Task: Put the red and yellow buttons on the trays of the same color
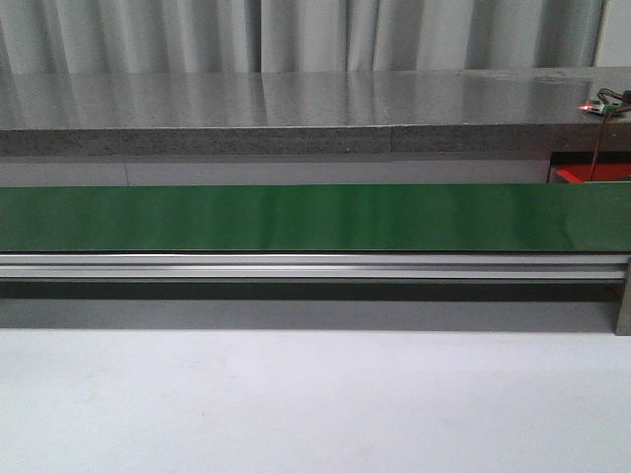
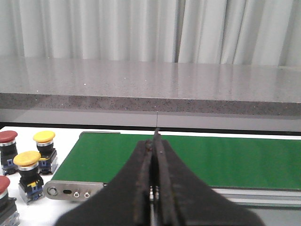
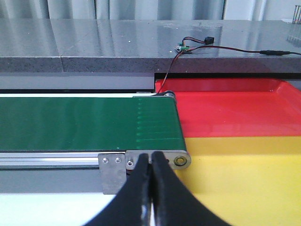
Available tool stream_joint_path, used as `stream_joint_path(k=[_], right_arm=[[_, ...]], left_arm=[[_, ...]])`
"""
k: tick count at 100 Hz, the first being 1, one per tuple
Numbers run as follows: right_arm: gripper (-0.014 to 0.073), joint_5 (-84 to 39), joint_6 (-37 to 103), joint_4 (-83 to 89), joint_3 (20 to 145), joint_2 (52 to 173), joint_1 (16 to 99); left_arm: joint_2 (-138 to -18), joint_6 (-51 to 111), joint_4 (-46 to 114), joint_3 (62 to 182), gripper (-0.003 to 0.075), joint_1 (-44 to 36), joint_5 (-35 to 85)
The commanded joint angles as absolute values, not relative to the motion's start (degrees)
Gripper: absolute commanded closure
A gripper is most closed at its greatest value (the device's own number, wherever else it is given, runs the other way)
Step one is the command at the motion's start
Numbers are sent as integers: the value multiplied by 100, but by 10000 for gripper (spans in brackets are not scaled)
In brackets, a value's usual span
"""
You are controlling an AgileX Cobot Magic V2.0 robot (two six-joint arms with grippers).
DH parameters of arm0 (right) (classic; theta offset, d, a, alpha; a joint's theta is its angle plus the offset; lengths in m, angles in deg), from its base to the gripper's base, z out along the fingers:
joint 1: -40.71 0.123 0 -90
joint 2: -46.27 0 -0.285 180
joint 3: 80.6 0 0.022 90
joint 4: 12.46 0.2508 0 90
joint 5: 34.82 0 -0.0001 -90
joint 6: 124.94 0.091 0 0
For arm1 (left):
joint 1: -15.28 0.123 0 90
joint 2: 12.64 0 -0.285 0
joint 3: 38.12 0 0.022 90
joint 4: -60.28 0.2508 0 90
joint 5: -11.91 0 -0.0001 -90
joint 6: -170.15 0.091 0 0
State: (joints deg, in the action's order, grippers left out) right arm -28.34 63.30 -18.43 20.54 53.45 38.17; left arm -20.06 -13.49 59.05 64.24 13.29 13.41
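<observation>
- Front view: a green belt [image 1: 296,218] crosses the whole frame, with an aluminium rail [image 1: 296,266] beneath it and a grey counter [image 1: 276,108] behind. A sliver of the red tray [image 1: 592,174] shows at the right edge. Neither claw appears here.
- Left wrist view: the left claw [image 2: 154,139], at bottom centre, is closed with nothing between its tips. At the lower left of the frame, off the belt's end, stand two yellow buttons [image 2: 27,159] and two red buttons [image 2: 8,137].
- Right wrist view: the right claw [image 3: 150,160], at bottom centre, is closed and empty. The red tray fills the right middle, touching the yellow tray [image 3: 244,179] below it.
</observation>
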Motion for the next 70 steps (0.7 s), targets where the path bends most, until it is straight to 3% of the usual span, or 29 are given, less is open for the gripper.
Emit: stream_joint_path(k=[1,50,70], right_arm=[[666,-3252,6306,-1925,2156,5251,3821],[666,-3252,6306,-1925,2156,5251,3821],[666,-3252,6306,-1925,2156,5251,3821]], left_arm=[[-1815,-1383,5857,6191,740,1345,661],[-1815,-1383,5519,6227,740,1345,256],[-1826,-1383,5414,6606,740,1345,759]])
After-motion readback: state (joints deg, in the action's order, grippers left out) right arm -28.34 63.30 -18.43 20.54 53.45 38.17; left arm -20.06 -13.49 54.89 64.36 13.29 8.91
